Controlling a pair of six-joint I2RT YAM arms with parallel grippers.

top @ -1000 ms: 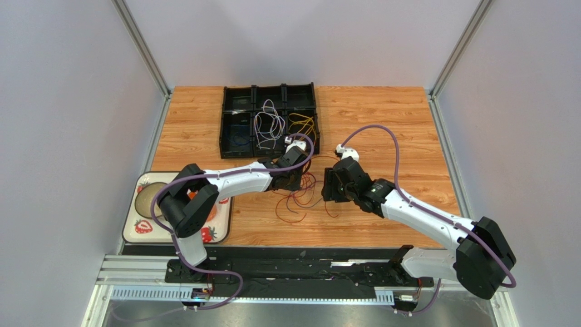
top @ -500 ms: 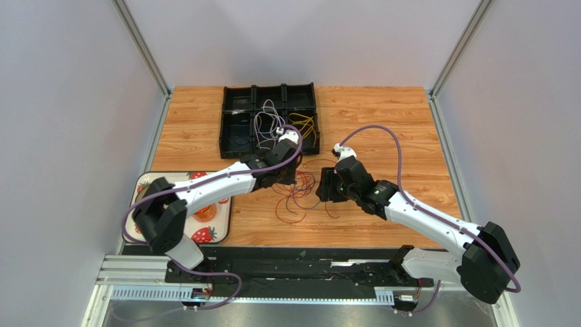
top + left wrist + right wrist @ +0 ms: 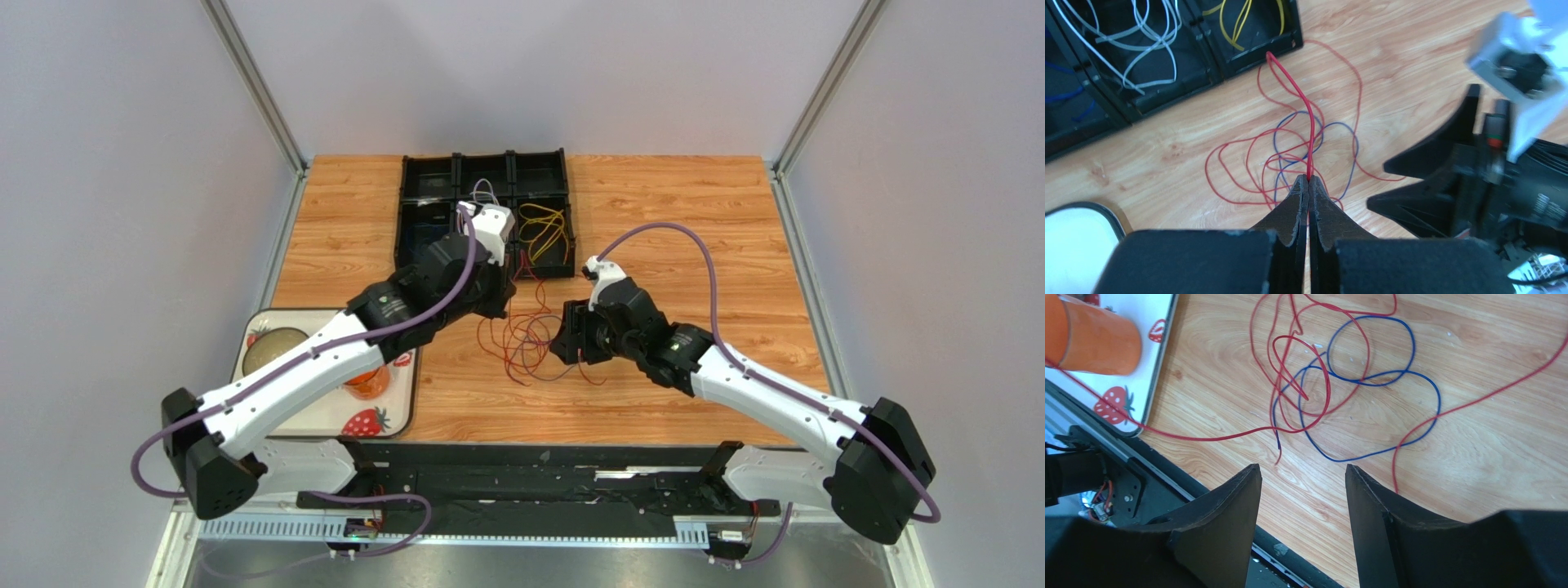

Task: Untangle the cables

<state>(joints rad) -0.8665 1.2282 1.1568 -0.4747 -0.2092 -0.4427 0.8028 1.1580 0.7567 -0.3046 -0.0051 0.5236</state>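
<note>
A loose tangle of red cables (image 3: 528, 341) and a blue cable (image 3: 1370, 376) lies on the wooden table in front of the black compartment tray (image 3: 423, 263). My left gripper (image 3: 1309, 180) is shut on one red cable (image 3: 1310, 128), which rises taut from the tips in a loop above the tangle. In the top view the left gripper (image 3: 505, 292) is at the tray's near edge. My right gripper (image 3: 1303, 471) is open and empty, just right of the tangle (image 3: 562, 341). White cables (image 3: 1137, 30) and yellow cables (image 3: 1235, 18) lie in tray compartments.
A strawberry-print tray (image 3: 264, 410) at the near left holds an orange cup (image 3: 1097, 343) and a bowl (image 3: 270, 349). The black rail (image 3: 1198, 502) runs along the table's near edge below the right gripper. Blue wires (image 3: 1069, 98) lie in the tray's left compartment.
My left arm has stretched away from me toward the black tray, drawing the red cable up and back. My right gripper has shifted a little left toward the tangle.
</note>
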